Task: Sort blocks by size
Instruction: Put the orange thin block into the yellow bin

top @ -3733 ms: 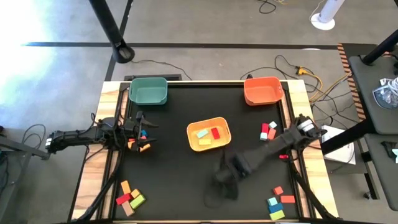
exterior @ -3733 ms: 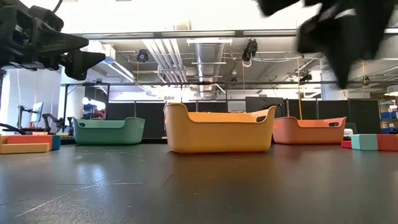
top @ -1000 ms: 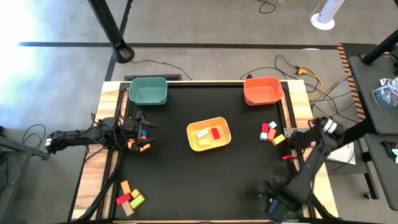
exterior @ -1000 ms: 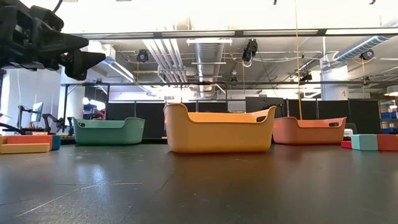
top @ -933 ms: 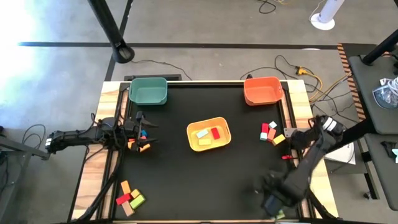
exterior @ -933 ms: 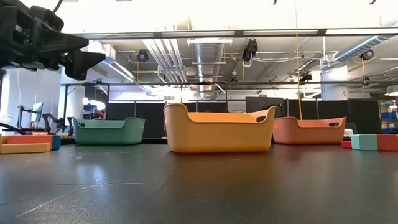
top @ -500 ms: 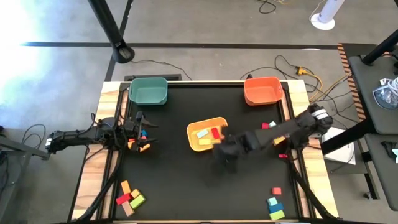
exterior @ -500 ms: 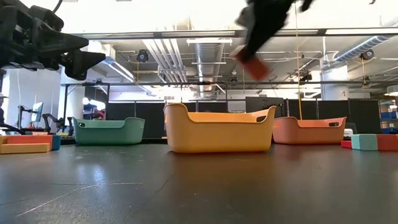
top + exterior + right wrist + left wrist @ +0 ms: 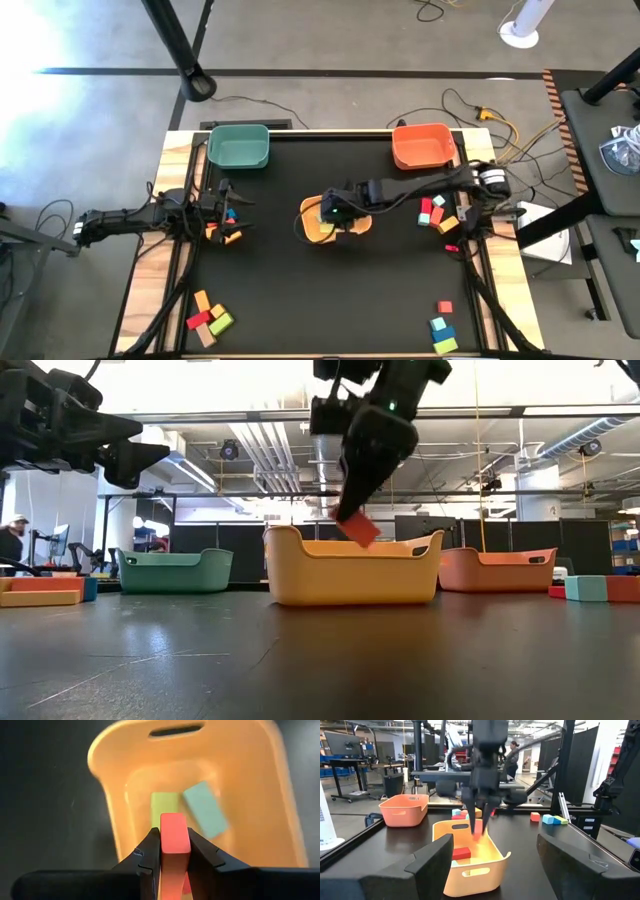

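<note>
Right gripper (image 9: 357, 525) is positioned over the yellow bin (image 9: 312, 231) at table centre, fingers closed on a red block (image 9: 174, 834), which is held tilted at rim height of that bin. Inside the bin, a green block (image 9: 161, 807) and a blue block (image 9: 205, 809) are seen flat on the floor, with a 2nd red block (image 9: 461, 852) beside them; free floor remains nr. the bin walls. Left gripper (image 9: 226, 202) is parked at the left table edge, above a few small blocks (image 9: 229, 236); its fingers are open. Green bin (image 9: 238, 146) sits at the far left corner, orange bin (image 9: 422, 146) at the far right corner. Further block clusters are located nr. the left front edge (image 9: 208, 319), the right front edge (image 9: 441, 328) and by the right edge (image 9: 437, 213). Black mat (image 9: 300, 290) in front of the yellow bin is open, w/ wide room betw. the clusters.
</note>
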{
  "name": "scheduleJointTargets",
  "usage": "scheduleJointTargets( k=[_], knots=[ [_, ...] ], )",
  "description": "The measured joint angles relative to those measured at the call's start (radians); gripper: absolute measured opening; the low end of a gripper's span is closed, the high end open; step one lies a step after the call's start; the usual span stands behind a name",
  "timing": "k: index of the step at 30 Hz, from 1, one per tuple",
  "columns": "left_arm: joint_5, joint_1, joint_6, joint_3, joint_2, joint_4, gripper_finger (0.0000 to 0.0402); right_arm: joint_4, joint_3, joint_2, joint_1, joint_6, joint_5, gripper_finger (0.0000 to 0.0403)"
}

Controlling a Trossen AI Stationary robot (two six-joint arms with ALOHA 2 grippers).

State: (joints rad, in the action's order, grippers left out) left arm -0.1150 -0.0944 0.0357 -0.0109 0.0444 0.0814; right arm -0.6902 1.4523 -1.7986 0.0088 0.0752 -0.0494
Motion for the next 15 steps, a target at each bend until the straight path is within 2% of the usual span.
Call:
scheduleJointTargets(
  k=[12, 15],
  knots=[
    [0.000, 0.000, 0.000, 0.000, 0.000, 0.000, 0.0274, 0.134, 0.000, -0.085, -0.015, 0.080, 0.022, 0.0058],
    [0.000, 0.000, 0.000, 0.000, 0.000, 0.000, 0.0274, 0.135, 0.000, -0.085, -0.019, 0.106, -0.056, 0.0058]
  ],
)
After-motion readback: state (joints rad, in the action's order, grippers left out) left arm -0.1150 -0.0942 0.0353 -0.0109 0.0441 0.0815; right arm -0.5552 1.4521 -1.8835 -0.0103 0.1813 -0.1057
